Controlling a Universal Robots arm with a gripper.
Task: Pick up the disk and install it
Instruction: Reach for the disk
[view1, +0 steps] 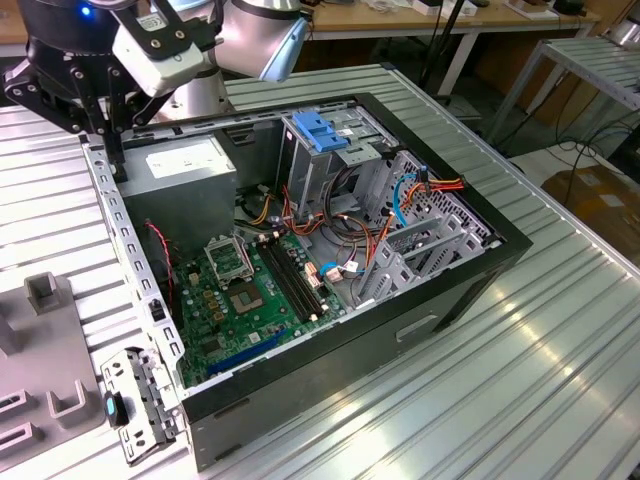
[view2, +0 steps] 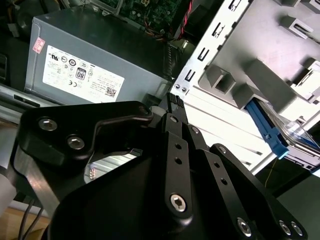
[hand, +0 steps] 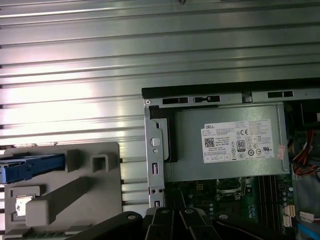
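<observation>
A ribbed, silvery metal desk (view1: 520, 360) carries an open computer case (view1: 440, 300) with black outer walls, lying on its side. The robot arm (view1: 250, 40), grey with a pale blue cap, reaches in above the case's far corner at the exterior view's left.

Inside that corner sits a boxy grey power supply (view1: 185, 165) with a white label. Next to it lies a green motherboard (view1: 235, 300) with long black slots. Beyond them stands a bare metal drive cage topped by a light-blue ribbed latch plate (view1: 322, 130). Orange, blue and red cables (view1: 400, 200) loop across the middle of the case.

On the desk just outside the case, at the exterior view's left, is a matte grey fixture (hand: 95, 185) with raised blocks and square pockets.

The black gripper (view2: 172, 102) hangs over the case's perforated metal edge, just beside the power supply. It is shut.

The disk (hand: 32, 167) rests at the outer part of the fixture, well apart from the gripper. In both wrist views it appears as a straight, bright blue plastic rail. In the second wrist view a pale glossy face lies next to the rail. The fixture's blocks hide part of it.
</observation>
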